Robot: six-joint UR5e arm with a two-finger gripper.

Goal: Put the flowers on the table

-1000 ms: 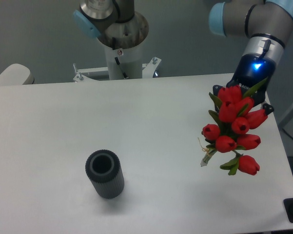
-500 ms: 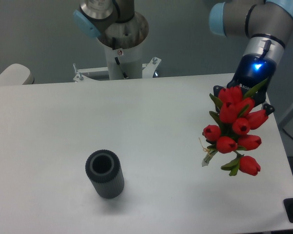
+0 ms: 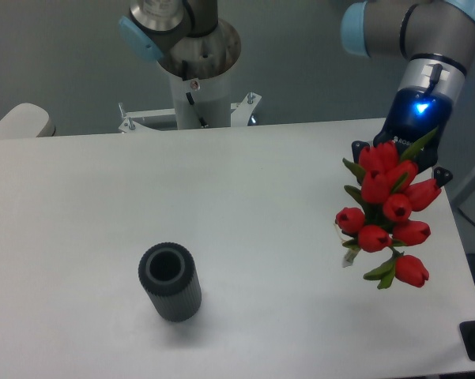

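The flowers (image 3: 387, 209), a bunch of red tulips with green leaves, hang in the air over the right side of the white table (image 3: 245, 205), blooms pointing toward the camera. My gripper (image 3: 397, 154) sits behind the bunch under the blue-lit wrist and holds it by the stems. The fingers and the stems are hidden behind the blooms.
A dark grey ribbed cylinder (image 3: 170, 281) stands upright on the table at the lower left. The arm's base column (image 3: 196, 83) rises behind the table's far edge. The table's right edge lies just beyond the bunch.
The gripper and the bunch have shifted slightly to the right. The cylinder has not moved.
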